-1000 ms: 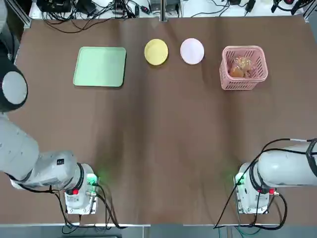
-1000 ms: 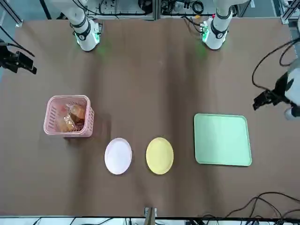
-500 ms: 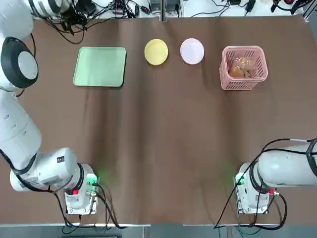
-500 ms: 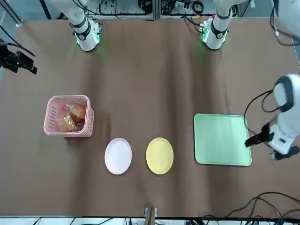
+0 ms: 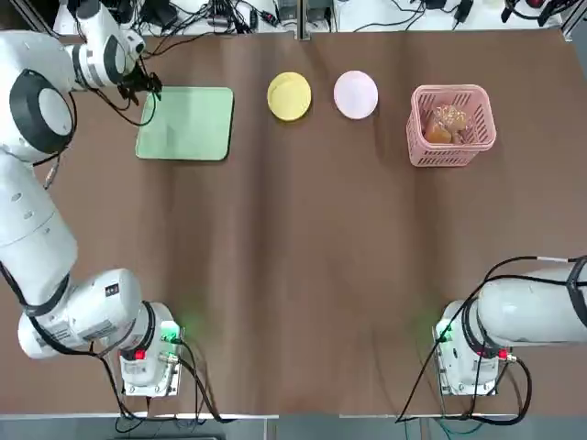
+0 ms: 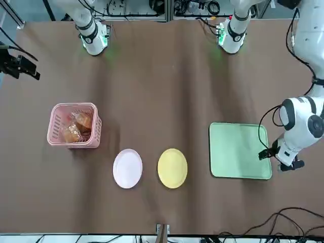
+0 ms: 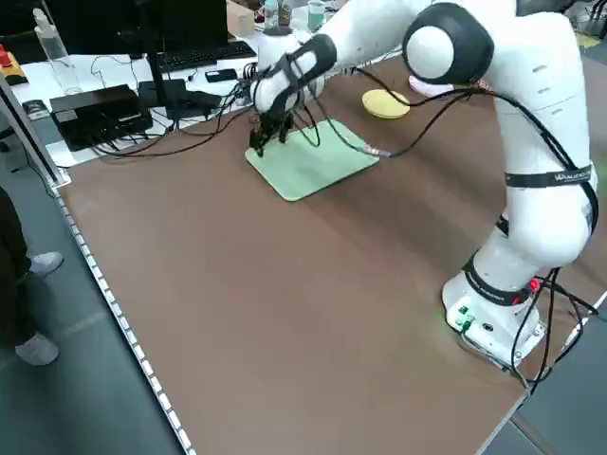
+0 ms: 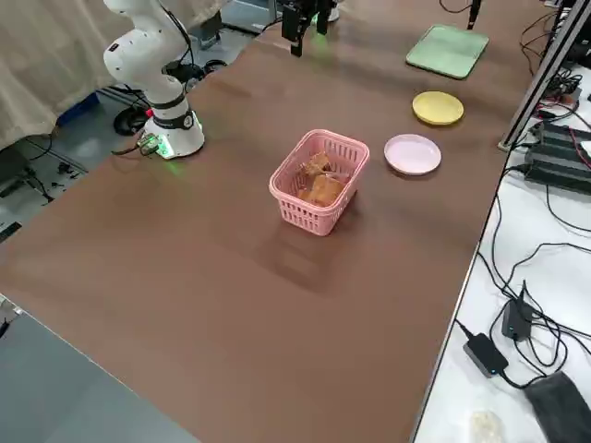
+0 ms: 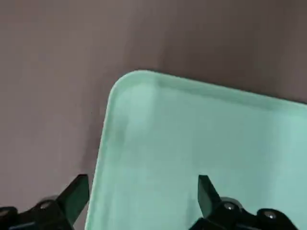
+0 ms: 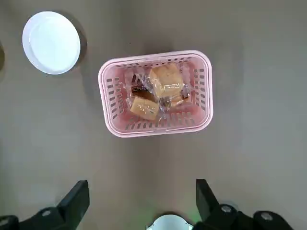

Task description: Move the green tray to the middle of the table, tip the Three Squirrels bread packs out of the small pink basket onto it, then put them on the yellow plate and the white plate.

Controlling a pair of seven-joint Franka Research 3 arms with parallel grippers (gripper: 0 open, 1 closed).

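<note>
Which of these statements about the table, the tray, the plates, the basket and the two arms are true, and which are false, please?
1. The green tray sits in the middle of the table. False: it lies toward the far left, beside the yellow plate.
2. The left gripper has open fingers straddling the tray's outer edge. True.
3. The bread packs are inside the small pink basket. True.
4. The white plate holds a bread pack. False: it is bare.
5. The right gripper is gripping the basket. False: it is open, well above the table, with the basket apart from it.
</note>
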